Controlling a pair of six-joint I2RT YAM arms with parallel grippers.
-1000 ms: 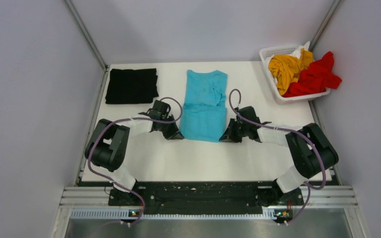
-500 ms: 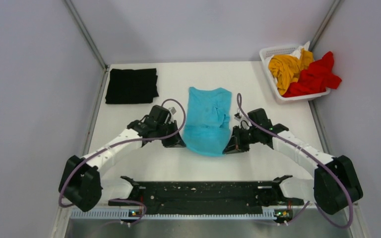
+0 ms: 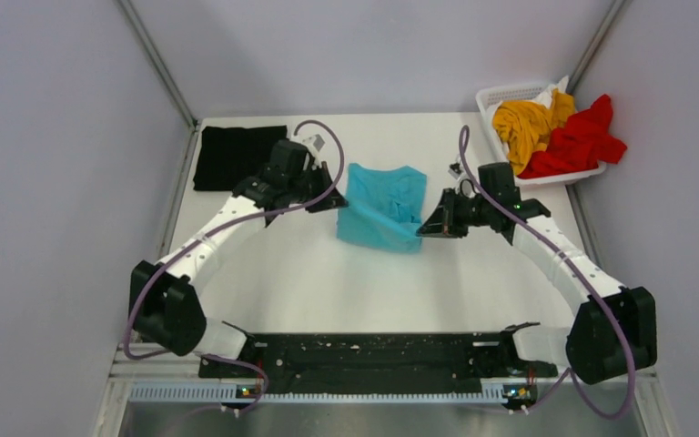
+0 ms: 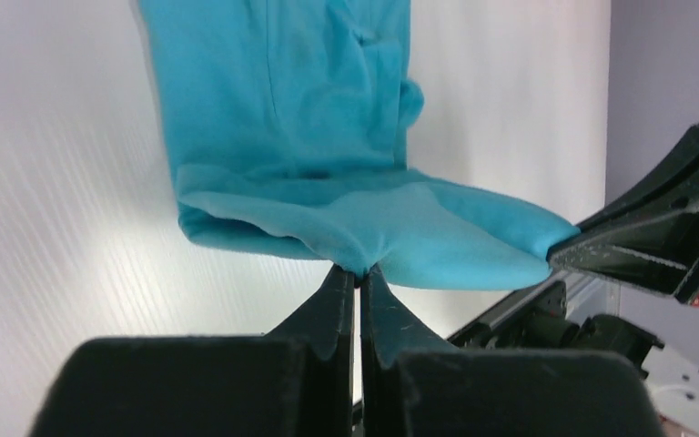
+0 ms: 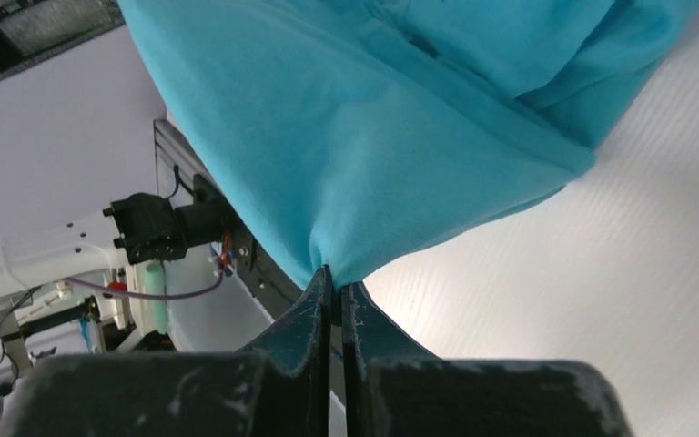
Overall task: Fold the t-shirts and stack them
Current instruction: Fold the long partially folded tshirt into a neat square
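Observation:
The turquoise t-shirt (image 3: 384, 205) lies mid-table, its near hem lifted and carried back over its far half. My left gripper (image 3: 339, 202) is shut on the hem's left corner; the pinch shows in the left wrist view (image 4: 361, 269) under the turquoise cloth (image 4: 328, 109). My right gripper (image 3: 423, 229) is shut on the right corner; the right wrist view (image 5: 335, 279) shows the cloth (image 5: 373, 118) bunched at the tips. The black t-shirt (image 3: 239, 157) lies folded at the back left. The mustard t-shirt (image 3: 526, 123) and red t-shirt (image 3: 581, 138) are heaped in the basket.
The white lattice basket (image 3: 502, 96) stands at the back right corner, with a scrap of white cloth (image 3: 553, 89) at its far side. Grey walls close the table on the left, back and right. The black rail of the arm bases (image 3: 364, 353) runs along the near edge.
Both arms have reached away from the bases, carrying the turquoise shirt's near hem up and over toward the collar. The shirt now looks about two thirds as long.

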